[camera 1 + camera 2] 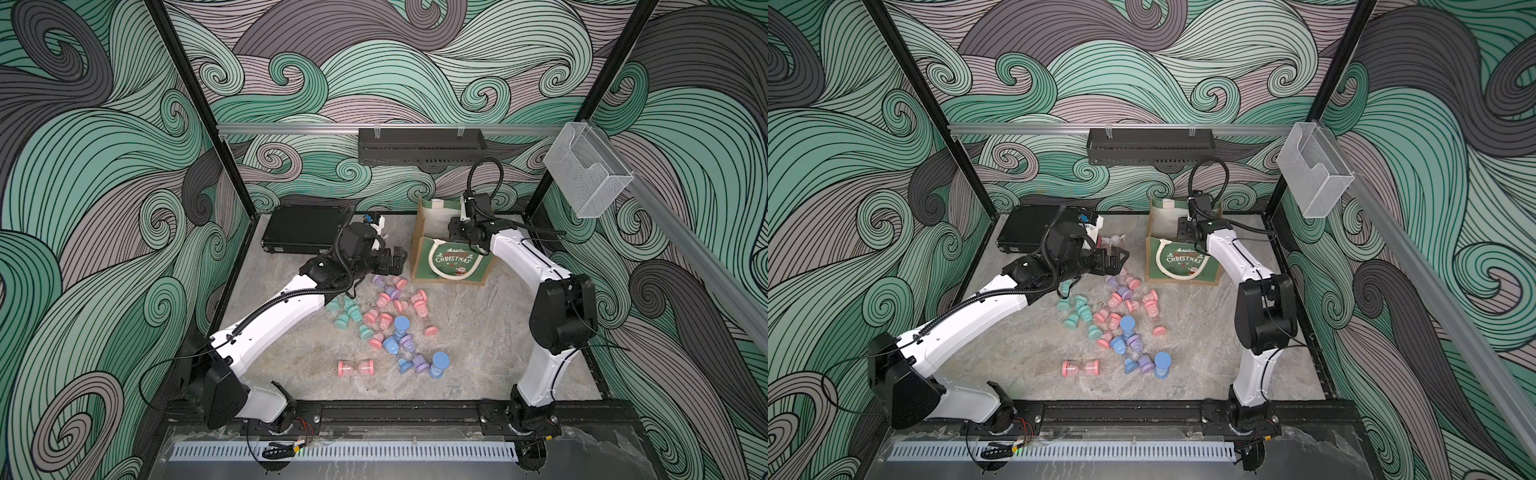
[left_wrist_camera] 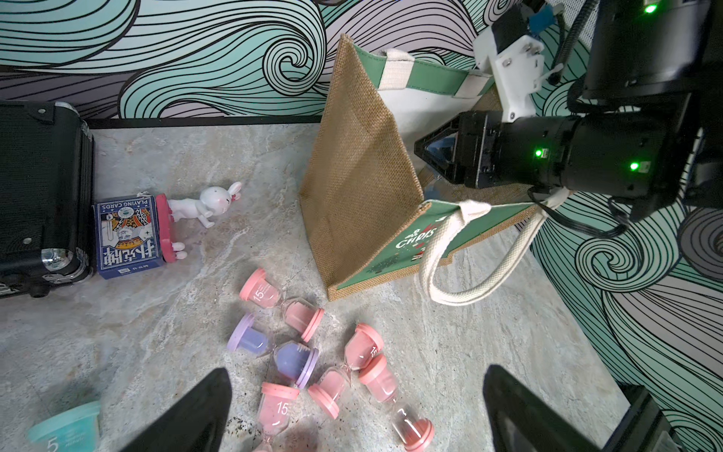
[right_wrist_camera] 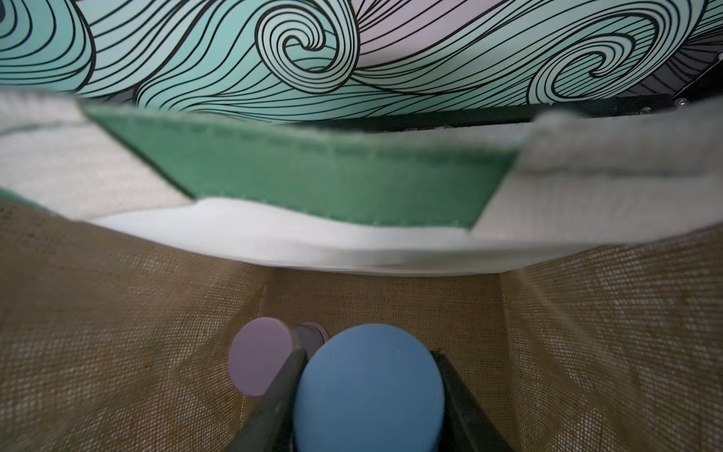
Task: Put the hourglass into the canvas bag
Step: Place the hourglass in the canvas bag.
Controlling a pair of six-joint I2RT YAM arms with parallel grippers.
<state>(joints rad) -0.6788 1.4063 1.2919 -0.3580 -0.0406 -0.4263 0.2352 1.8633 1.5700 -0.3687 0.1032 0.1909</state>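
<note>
Hourglass [image 3: 369, 395], blue, 1: pinched by the jaws of the right gripper [image 2: 422, 152], inside the canvas bag [image 1: 451, 266].
Purple hourglass [image 3: 260, 358], 1: lying on the bag's tan floor, just beside the blue one.
Surface: grey marbled tabletop [image 1: 478, 365], walled with teal-and-grey wave print.
Bag, 1: upright near the back wall, mouth open, white handle [image 2: 481, 270] hanging down the green front.
Loose hourglasses [image 1: 386, 320], heaped in front of the bag: pink, teal, purple, blue; well over ten, too tangled for an exact count. Pink hourglass [image 1: 1080, 368], 1: lying apart, farthest from the bag.
Left gripper [image 2: 356, 411], 1: jaws spread, empty, near the bag's tan side, over the heap's nearest edge.
Black case [image 1: 303, 228], 1; card box [image 2: 125, 235], 1; bunny figure [image 2: 207, 203], 1: left of the bag, by the back wall.
Obstruction: bag mouth partly filled by the right wrist.
</note>
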